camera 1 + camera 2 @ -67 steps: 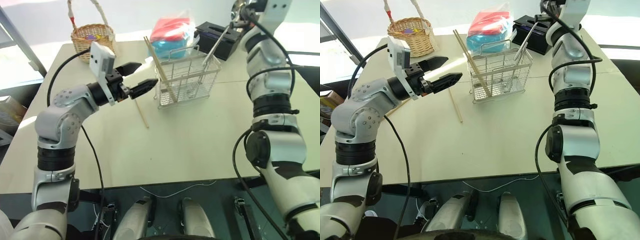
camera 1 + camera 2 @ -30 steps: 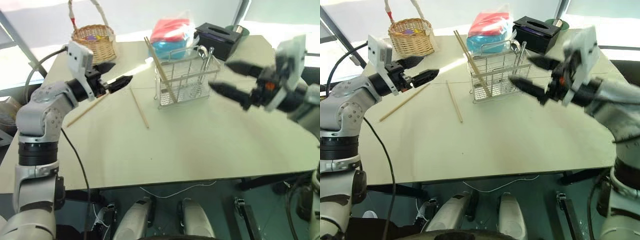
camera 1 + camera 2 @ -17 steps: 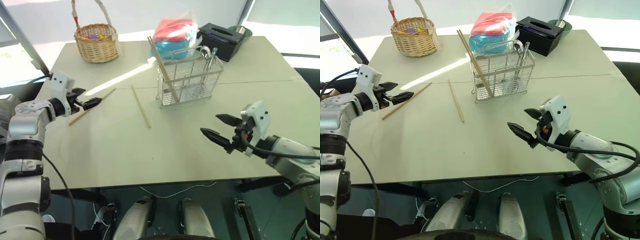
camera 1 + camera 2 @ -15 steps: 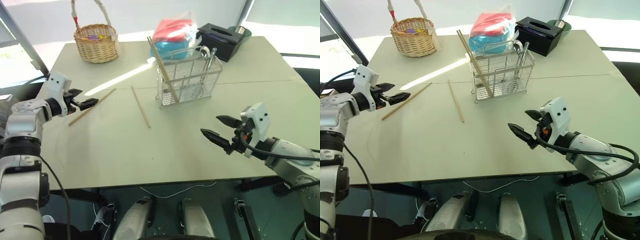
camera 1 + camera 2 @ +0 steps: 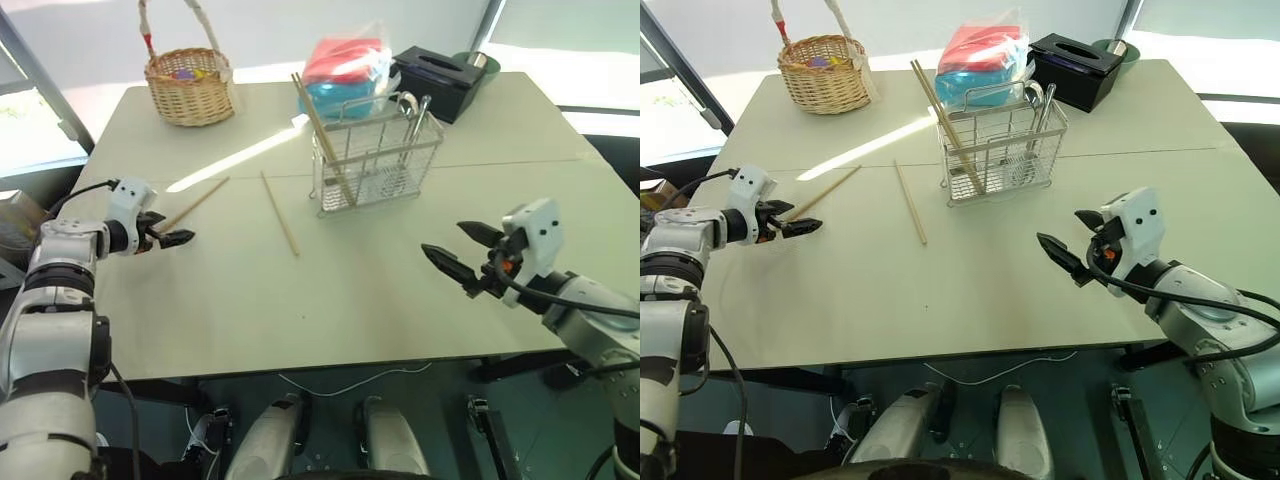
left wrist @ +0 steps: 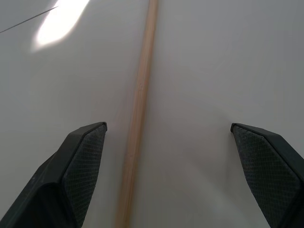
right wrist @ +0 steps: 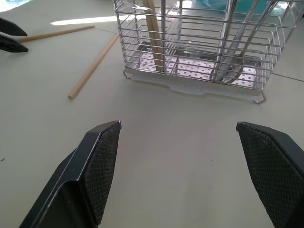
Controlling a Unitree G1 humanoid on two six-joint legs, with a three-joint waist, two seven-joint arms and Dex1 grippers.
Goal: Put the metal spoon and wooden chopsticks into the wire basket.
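Observation:
The wire basket (image 5: 375, 155) stands at the back middle of the table. Inside it lean two wooden chopsticks (image 5: 322, 140) and the metal spoon (image 5: 412, 118). Two more chopsticks lie loose on the table, one (image 5: 281, 214) left of the basket and one (image 5: 196, 202) further left. My left gripper (image 5: 172, 238) is open and low at the near end of that far-left chopstick (image 6: 140, 95), which runs between its fingers nearer one of them. My right gripper (image 5: 458, 252) hovers open and empty in front of the basket (image 7: 199, 42).
A round wicker basket (image 5: 190, 85) with a tall handle stands at the back left. A red and blue bag (image 5: 345, 62) and a black box (image 5: 440, 72) sit behind the wire basket. The table's left edge (image 5: 60, 260) is close to my left gripper.
My left gripper has dropped and moved left to the near end of the far-left chopstick. My right gripper has come down from the basket, where the spoon now stands, and drawn back toward me.

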